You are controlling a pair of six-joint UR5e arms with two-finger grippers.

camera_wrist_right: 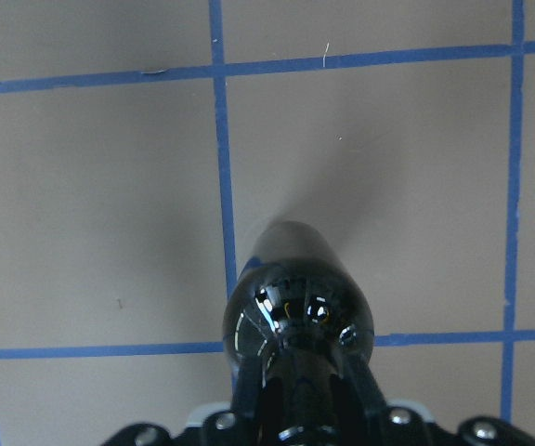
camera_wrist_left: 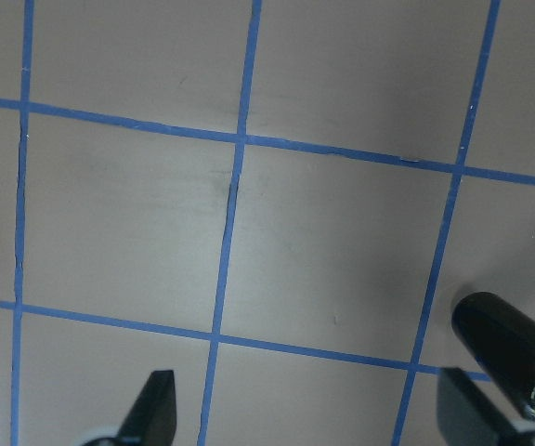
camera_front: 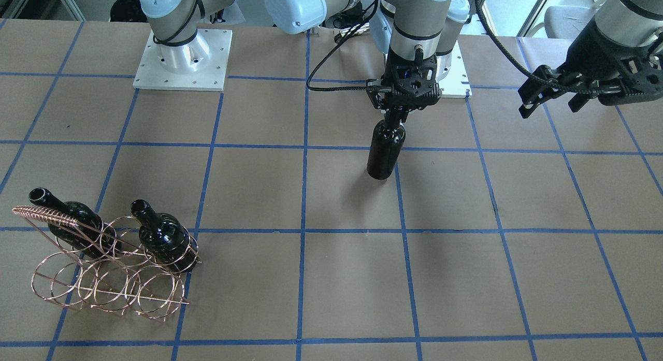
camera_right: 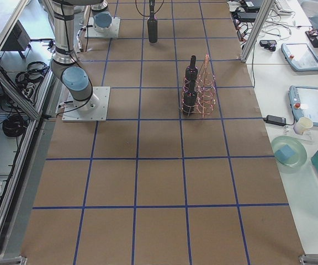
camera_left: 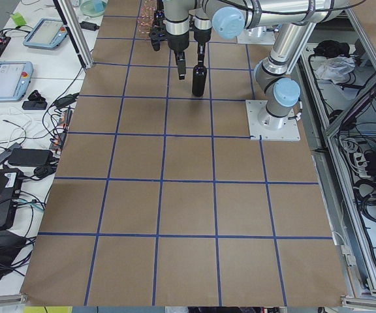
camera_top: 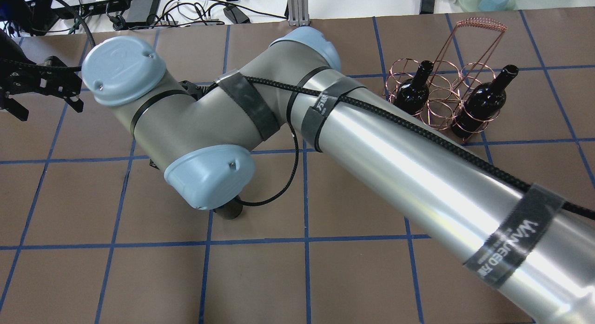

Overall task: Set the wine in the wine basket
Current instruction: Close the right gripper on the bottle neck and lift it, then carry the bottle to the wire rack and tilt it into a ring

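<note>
My right gripper [camera_front: 395,117] is shut on the neck of a near-black wine bottle [camera_front: 384,151] and holds it upright at or just above the table near the middle. The right wrist view looks down on the bottle's shoulder [camera_wrist_right: 295,307]. The copper wire basket [camera_front: 103,278] stands at the table's far side on my right, and also shows in the overhead view [camera_top: 446,82]. Two more dark bottles [camera_front: 72,224] [camera_front: 163,239] sit tilted in its rings. My left gripper [camera_front: 550,107] hangs open and empty off to the left of the held bottle. The bottle shows at the edge of the left wrist view [camera_wrist_left: 504,339].
The brown table [camera_front: 311,278] carries a blue tape grid. The two arm base plates [camera_front: 181,60] lie at its robot-side edge. In the overhead view my right arm [camera_top: 372,142] reaches across and hides the held bottle. Cables and tablets lie beyond the far edge.
</note>
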